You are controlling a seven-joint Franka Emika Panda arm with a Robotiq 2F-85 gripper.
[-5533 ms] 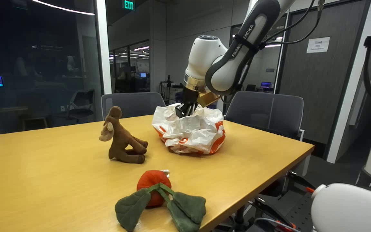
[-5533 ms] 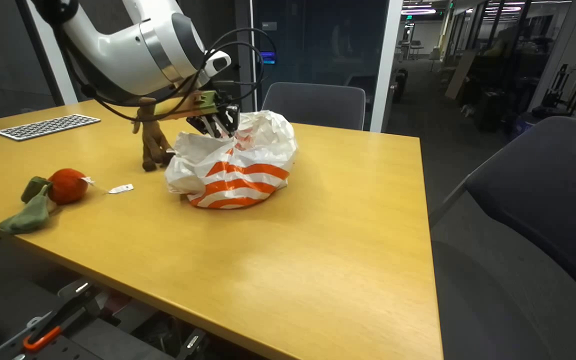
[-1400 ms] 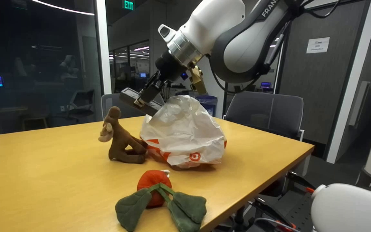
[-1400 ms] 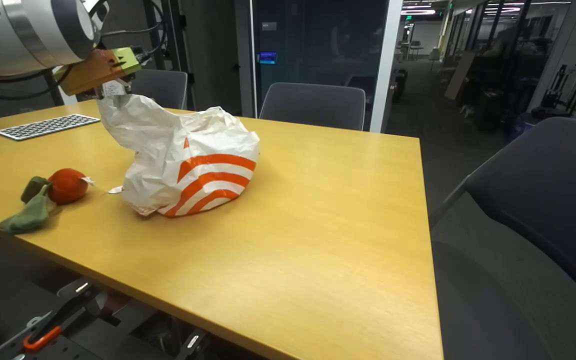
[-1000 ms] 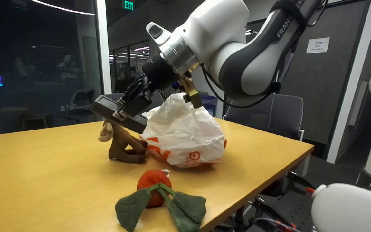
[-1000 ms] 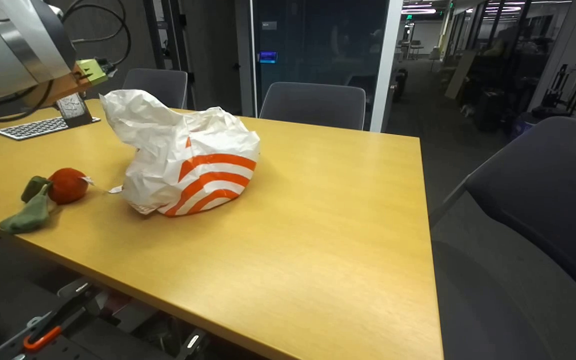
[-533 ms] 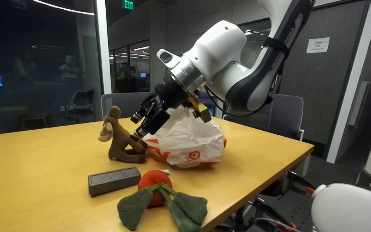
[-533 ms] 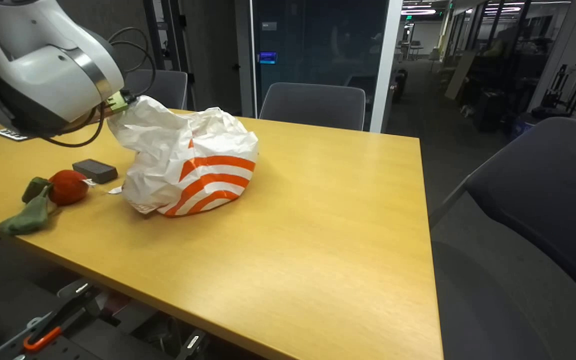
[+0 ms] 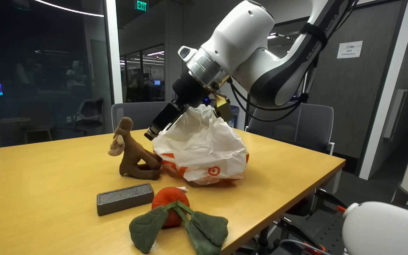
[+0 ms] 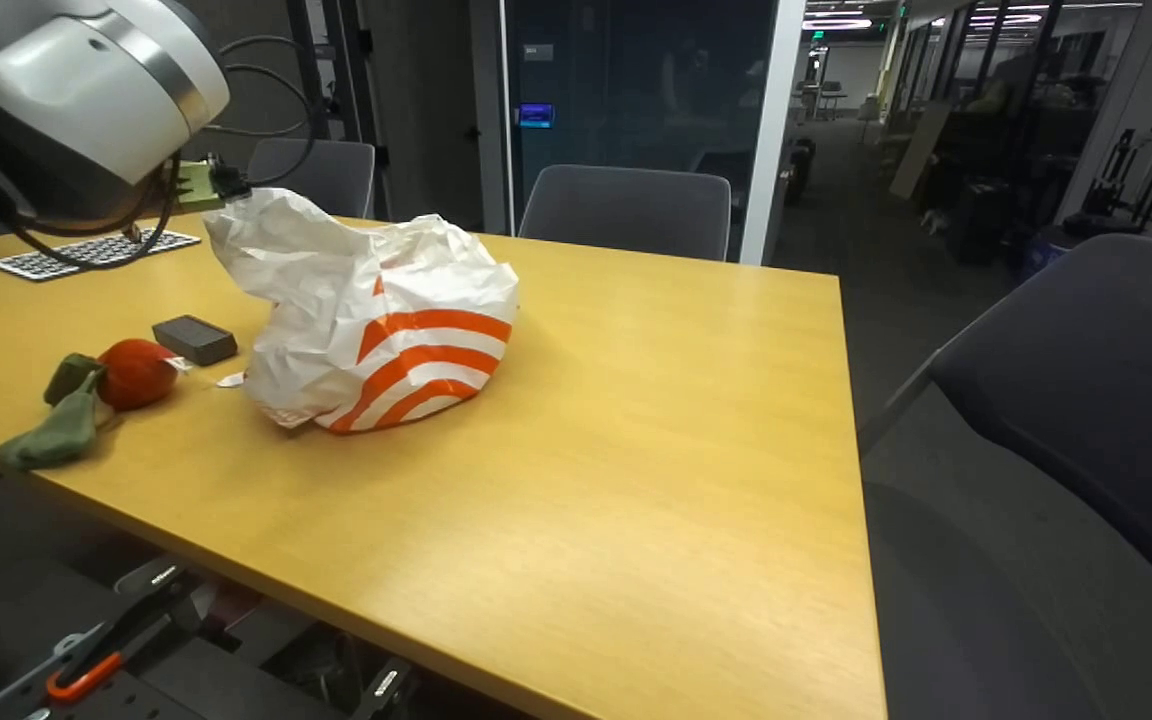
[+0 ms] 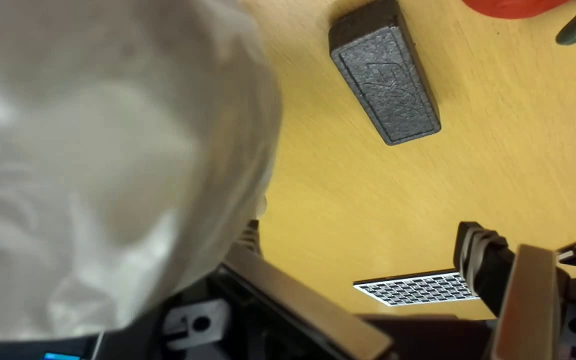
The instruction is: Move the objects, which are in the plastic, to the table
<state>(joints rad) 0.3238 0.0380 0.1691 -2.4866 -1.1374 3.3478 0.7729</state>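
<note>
- Three objects lie on the table (image 9: 48,184) outside the plastic bag (image 9: 204,150): a dark block (image 9: 125,199), a brown plush animal (image 9: 130,161) sitting just beside the bag, and a leafy red plush (image 9: 168,202) near the block. Whether anything remains inside, the crumpled walls hide.
- The gripper (image 11: 363,247) hangs above the table by the bag, its jaws wide apart with nothing between them.
- The block looks stiff, matte and probably light; a pinch across its narrow width at mid-length should hold it squarely.
- Both plush toys should be soft and forgiving. Take the animal round its trunk, the red one by its round body.
- The bag is thin and likely slick, apt to drag along or snag; a reach inside wants to come from above its rim.
- The table is smooth and wood-grained, shiny under the light, with a keyboard (image 10: 38,267) farther along it.
- Grey chairs (image 10: 626,215) stand around; behind are dark glass (image 9: 58,42) and a green exit sign (image 9: 141,5).
</note>
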